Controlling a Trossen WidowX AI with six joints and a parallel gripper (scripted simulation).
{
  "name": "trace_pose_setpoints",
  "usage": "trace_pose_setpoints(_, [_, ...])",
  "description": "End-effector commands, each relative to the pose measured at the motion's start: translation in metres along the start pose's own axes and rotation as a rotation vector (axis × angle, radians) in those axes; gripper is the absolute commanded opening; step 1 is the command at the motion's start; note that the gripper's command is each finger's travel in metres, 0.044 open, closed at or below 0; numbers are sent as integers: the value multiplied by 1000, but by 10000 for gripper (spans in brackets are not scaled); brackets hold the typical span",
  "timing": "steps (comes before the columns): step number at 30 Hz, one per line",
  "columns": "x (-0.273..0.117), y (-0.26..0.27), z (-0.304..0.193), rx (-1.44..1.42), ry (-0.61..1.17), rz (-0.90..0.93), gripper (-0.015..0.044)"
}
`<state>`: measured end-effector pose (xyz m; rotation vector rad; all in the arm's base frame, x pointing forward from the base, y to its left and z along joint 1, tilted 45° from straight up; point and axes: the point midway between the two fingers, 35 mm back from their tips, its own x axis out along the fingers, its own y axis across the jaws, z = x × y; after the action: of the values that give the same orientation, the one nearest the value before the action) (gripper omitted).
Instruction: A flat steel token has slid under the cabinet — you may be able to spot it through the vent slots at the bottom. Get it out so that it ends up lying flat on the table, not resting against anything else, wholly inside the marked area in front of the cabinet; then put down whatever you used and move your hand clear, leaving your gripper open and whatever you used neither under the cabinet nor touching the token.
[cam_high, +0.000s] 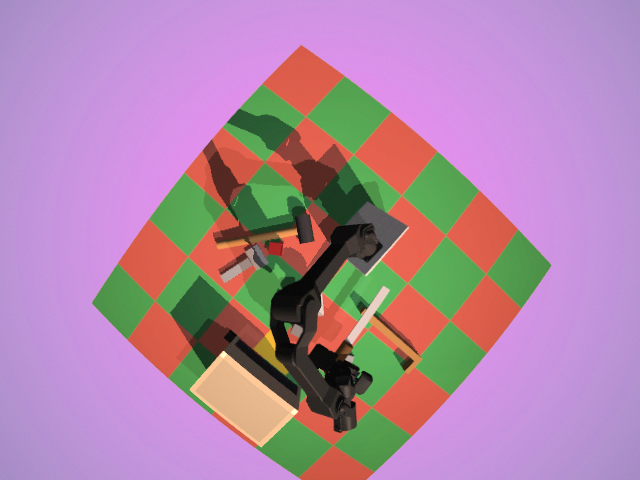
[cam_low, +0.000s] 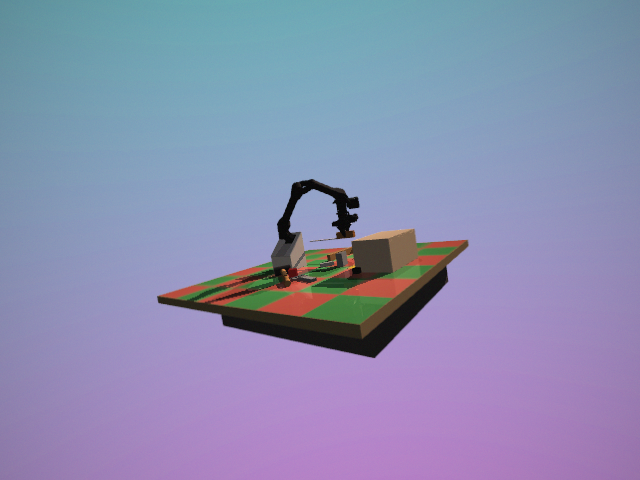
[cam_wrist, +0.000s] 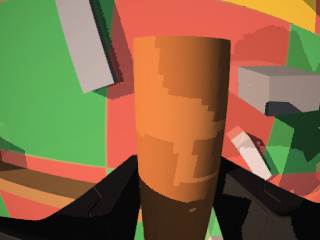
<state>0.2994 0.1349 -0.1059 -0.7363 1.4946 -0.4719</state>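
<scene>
My gripper (cam_high: 344, 354) (cam_low: 345, 233) (cam_wrist: 174, 163) is shut on the orange-brown handle (cam_wrist: 182, 110) of a tool with a long, thin pale blade (cam_high: 368, 315) (cam_low: 323, 240). The tool is held above the table, its blade reaching back towards the robot base. The tan cabinet (cam_high: 242, 397) (cam_low: 371, 255) stands beside the gripper, its dark slotted front (cam_high: 266, 366) facing the yellow marked area (cam_high: 269, 349) (cam_wrist: 295, 11). The arm partly covers that area in the top view. The steel token cannot be made out in any view.
An orange wooden angled stick (cam_high: 393, 338) (cam_wrist: 45, 186), a grey block (cam_high: 296, 330) (cam_wrist: 282, 90) and a pale bar (cam_wrist: 87, 47) lie near the gripper. A dark-headed hammer (cam_high: 305, 228), a red block (cam_high: 275, 248) and a grey T-shaped tool (cam_high: 235, 269) lie farther away.
</scene>
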Motion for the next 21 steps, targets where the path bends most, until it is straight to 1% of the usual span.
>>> trace_pose_setpoints(1, [-2,1,0,38,1,7,0])
trace_pose_setpoints(21, [-2,0,0,195,1,6,0])
